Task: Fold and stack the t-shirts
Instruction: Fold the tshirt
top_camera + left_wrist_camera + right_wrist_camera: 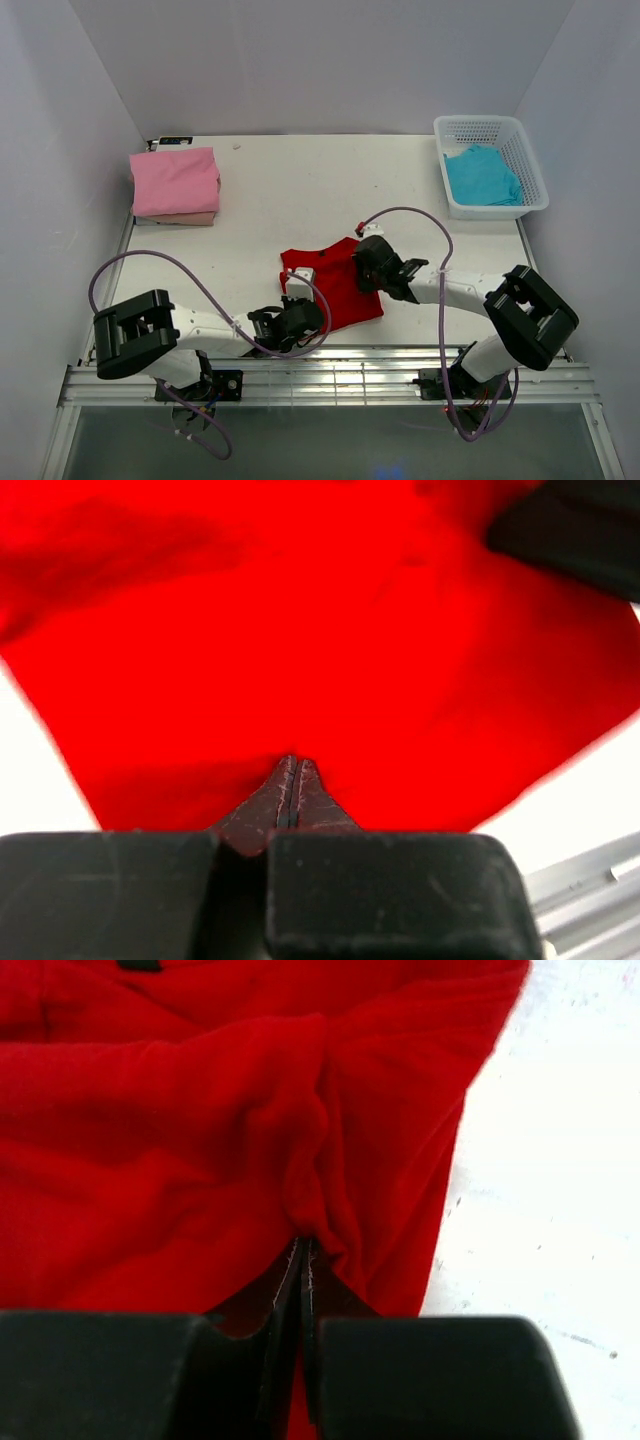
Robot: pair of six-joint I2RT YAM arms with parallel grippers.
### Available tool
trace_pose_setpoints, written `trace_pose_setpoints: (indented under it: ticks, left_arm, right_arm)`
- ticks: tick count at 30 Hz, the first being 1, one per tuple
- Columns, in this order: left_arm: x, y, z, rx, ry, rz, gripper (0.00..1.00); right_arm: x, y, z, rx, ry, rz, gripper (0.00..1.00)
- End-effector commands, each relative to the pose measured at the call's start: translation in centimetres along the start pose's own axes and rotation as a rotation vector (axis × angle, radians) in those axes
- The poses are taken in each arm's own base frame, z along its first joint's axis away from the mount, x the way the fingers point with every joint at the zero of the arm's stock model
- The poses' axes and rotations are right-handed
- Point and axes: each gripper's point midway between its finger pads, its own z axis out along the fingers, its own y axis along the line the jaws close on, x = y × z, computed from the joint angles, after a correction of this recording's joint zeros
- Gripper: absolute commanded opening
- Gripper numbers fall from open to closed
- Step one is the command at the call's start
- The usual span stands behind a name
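The red t-shirt [335,285] lies partly folded on the white table [300,190], near the front edge and between the two arms. The left gripper [300,315] is at the near left corner of the red t-shirt. In the left wrist view its fingers [283,790] are pressed together and the cloth [320,640] spreads away from them like a fan, so the corner seems pinched between them. The right gripper [365,262] is at the far right edge of the red t-shirt. Its fingers [285,1280] are closed on a bunched fold of the cloth [200,1140]. Both forearms lie low and reach inward toward the red t-shirt from opposite sides. Far to the left of the red t-shirt and behind it, a folded pink t-shirt [175,180] rests on a beige t-shirt [185,218]. Far to the right of the red t-shirt and behind it, a turquoise t-shirt [482,175] lies inside a white basket [490,127].
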Motion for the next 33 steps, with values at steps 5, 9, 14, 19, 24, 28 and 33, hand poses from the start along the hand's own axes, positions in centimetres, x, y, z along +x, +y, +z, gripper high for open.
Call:
trace_pose_setpoints:
  ticks: [5, 9, 14, 19, 24, 28, 33]
  left_arm:
    - [3.0, 8.8, -2.1, -0.322, 0.089, 0.079, 0.0]
    - [2.0, 8.5, -2.3, -0.313, 0.051, 0.051, 0.0]
    - [-3.3, 6.0, -3.3, -0.248, -0.102, 0.004, 0.0]
    - [-9.3, 6.6, -6.0, -0.3, -0.295, -0.076, 0.47]
    - [-9.4, 7.9, -5.7, -0.35, -0.276, -0.076, 0.6]
    - [-9.5, 6.4, -4.4, -0.215, -0.246, -0.089, 0.64]
    - [-9.1, 6.6, -3.2, 0.0, -0.203, -0.152, 0.77]
  right_arm:
    - [5.1, -1.7, -2.1, 0.124, 0.113, 0.003, 0.08]
    - [5.0, -1.6, -2.7, 0.143, 0.106, -0.003, 0.08]
    - [4.7, -1.9, -3.0, 0.189, 0.107, -0.02, 0.08]
    - [4.1, -1.5, -3.3, 0.191, 0.095, -0.02, 0.08]
    - [4.2, -1.4, -3.1, 0.199, 0.101, -0.028, 0.08]
    - [4.2, -1.0, -2.9, 0.192, 0.104, -0.036, 0.08]
    - [4.0, -0.6, -3.0, 0.191, 0.1, -0.04, 0.08]
